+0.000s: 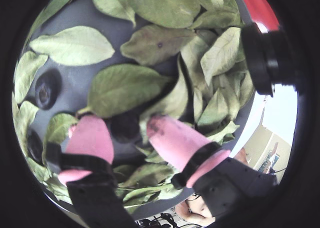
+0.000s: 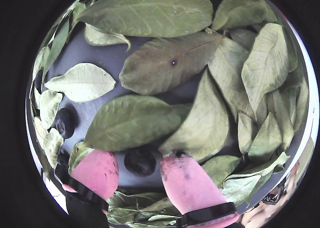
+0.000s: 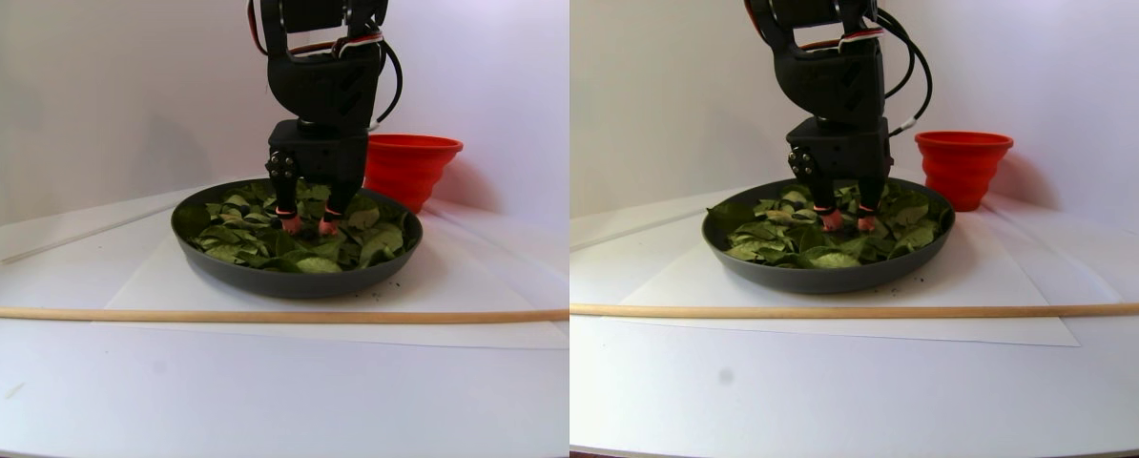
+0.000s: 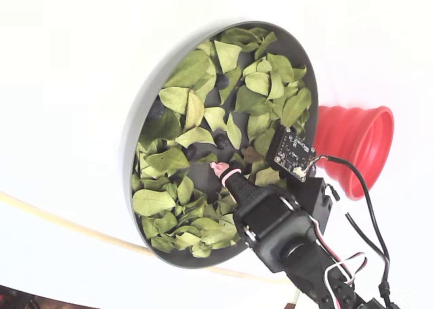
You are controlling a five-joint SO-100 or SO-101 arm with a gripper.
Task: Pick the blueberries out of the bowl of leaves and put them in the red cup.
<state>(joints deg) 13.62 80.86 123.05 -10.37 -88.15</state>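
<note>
Because a blueberry (image 2: 139, 161) lies between the pink fingertips (image 2: 186, 184), the gripper (image 2: 137, 168) stands lowered into the bowl (image 3: 293, 278) with fingers apart, not yet closed; both wrist views show this berry among leaves (image 2: 131, 121), whereas the stereo pair shows the red cup (image 3: 408, 165) beyond, far right

red cup (image 1: 258, 9): mostly cut off (wrist view) | blueberries (image 4: 159, 110): half under leaves (image 4: 193, 68)

One bowl (image 4: 139, 119), one red cup (image 4: 356, 146), many leaves (image 2: 150, 10), at least four visible blueberries (image 2: 139, 161).
</note>
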